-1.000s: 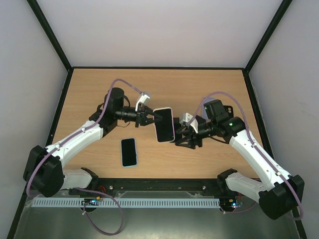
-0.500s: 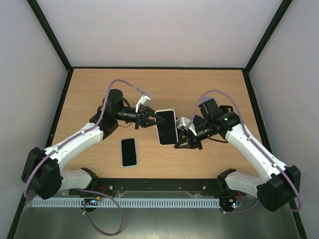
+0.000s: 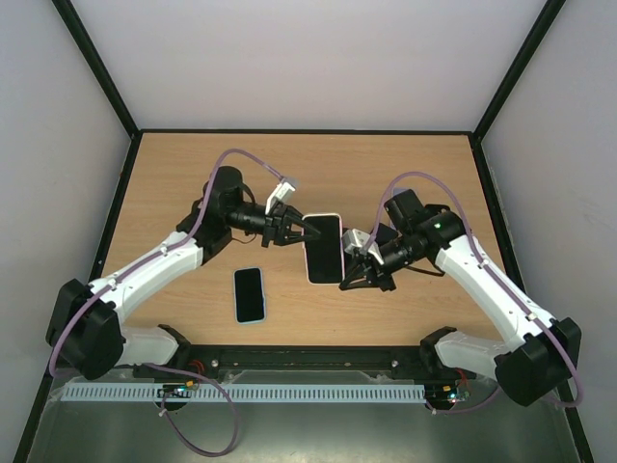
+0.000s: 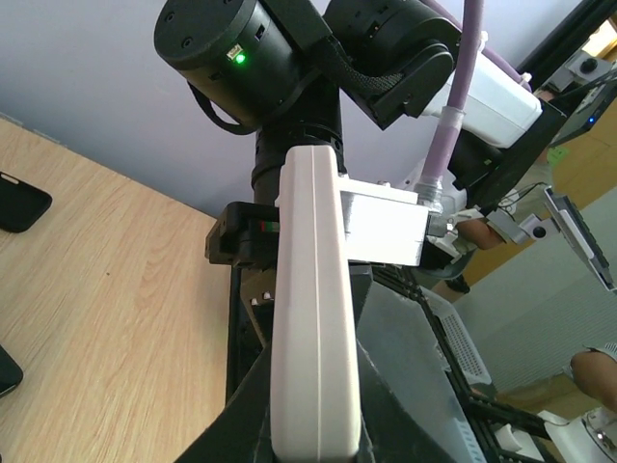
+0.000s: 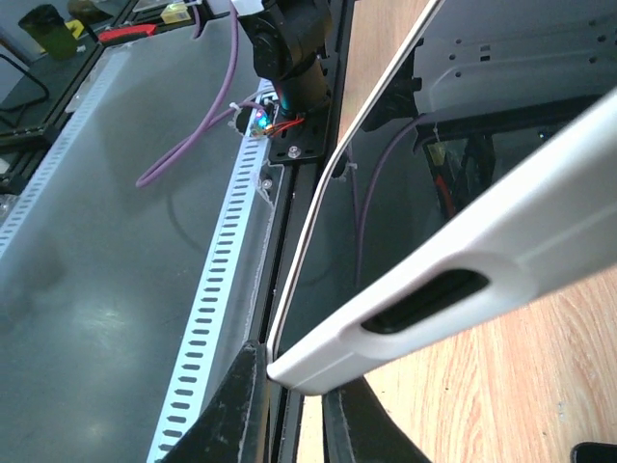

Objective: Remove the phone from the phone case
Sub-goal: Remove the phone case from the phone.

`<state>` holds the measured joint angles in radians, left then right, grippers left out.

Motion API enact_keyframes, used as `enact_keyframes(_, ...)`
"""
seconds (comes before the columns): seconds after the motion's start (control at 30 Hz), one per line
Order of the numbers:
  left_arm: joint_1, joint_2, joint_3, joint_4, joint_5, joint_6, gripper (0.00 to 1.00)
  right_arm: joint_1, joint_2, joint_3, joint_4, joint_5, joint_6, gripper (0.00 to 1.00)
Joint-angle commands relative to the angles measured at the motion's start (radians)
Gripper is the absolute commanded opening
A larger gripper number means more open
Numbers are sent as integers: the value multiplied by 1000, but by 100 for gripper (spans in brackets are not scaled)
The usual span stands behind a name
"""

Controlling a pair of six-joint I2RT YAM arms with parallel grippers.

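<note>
The phone (image 3: 324, 249), black screen up, sits in a white phone case (image 3: 335, 219) and hangs above the table between both arms. My left gripper (image 3: 297, 230) is shut on the case's upper left edge. In the left wrist view the case's white side (image 4: 313, 318) runs up from between the fingers of that gripper (image 4: 313, 439). My right gripper (image 3: 345, 274) is shut on the case's lower right corner. In the right wrist view that corner (image 5: 318, 371) is pinched in the right gripper (image 5: 294, 391), with the dark screen (image 5: 386, 222) beside it.
A second phone (image 3: 249, 294) lies flat on the wooden table (image 3: 405, 164), near the left arm's forearm. Black frame rails border the table. A white slotted cable rail (image 3: 251, 394) runs along the near edge by the arm bases.
My right gripper has moved in and shut on the case's lower right corner. The left gripper has kept its grip, and the cased phone has shifted slightly right.
</note>
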<state>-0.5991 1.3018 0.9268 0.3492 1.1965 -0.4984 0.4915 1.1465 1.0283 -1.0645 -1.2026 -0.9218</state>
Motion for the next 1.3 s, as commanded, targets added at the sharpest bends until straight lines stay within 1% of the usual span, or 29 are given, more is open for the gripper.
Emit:
enact_keyframes(0.0,-24,-6,38,44,49,-24,2,7,46,70,-15,4,19,4)
enact_keyframes(0.07,-28,-2,29,99,67,-80,2,7,60,65,33,29,64,3)
enact_keyframes(0.1,-30,1,26,124,77,-100,2,7,64,58,39,49,52,3)
enact_keyframes(0.13,-31,9,33,111,78,-102,2,7,68,60,34,82,30,2)
enact_keyframes(0.2,-33,42,82,14,102,-61,2,7,61,90,27,204,-24,3)
enact_keyframes(0.27,-44,71,123,-48,122,-41,3,7,41,118,67,327,-31,3)
enact_keyframes(0.33,-57,80,138,-55,134,-46,2,7,21,139,112,406,-30,3)
enact_keyframes(0.4,-69,86,147,-48,153,-54,2,7,17,155,133,444,-42,3)
enact_keyframes(0.47,-77,84,149,-44,159,-54,2,7,23,165,138,452,-44,4)
enact_keyframes(0.57,-79,80,144,-39,172,-54,3,7,40,173,98,419,-84,6)
enact_keyframes(0.7,-80,80,144,-29,175,-63,2,4,27,156,156,400,-18,6)
enact_keyframes(0.77,-79,77,142,-27,172,-58,2,2,10,139,191,362,21,6)
enact_keyframes(0.83,-70,67,136,-35,145,-42,2,0,-4,132,192,319,37,8)
enact_keyframes(0.93,-29,46,114,-19,101,-44,2,-2,-35,121,182,299,66,21)
enact_keyframes(0.97,-11,33,102,-6,83,-52,2,-2,-46,112,171,299,69,27)
enact_keyframes(1.07,38,-12,37,93,27,-106,2,-2,-68,81,118,287,69,52)
enact_keyframes(1.1,47,-31,10,135,-1,-123,3,-2,-70,65,86,267,34,58)
enact_keyframes(1.17,52,-59,-39,192,-52,-129,2,-2,-63,41,29,231,-11,63)
enact_keyframes(1.27,52,-90,-92,260,-96,-127,3,-2,-45,36,5,184,-10,64)
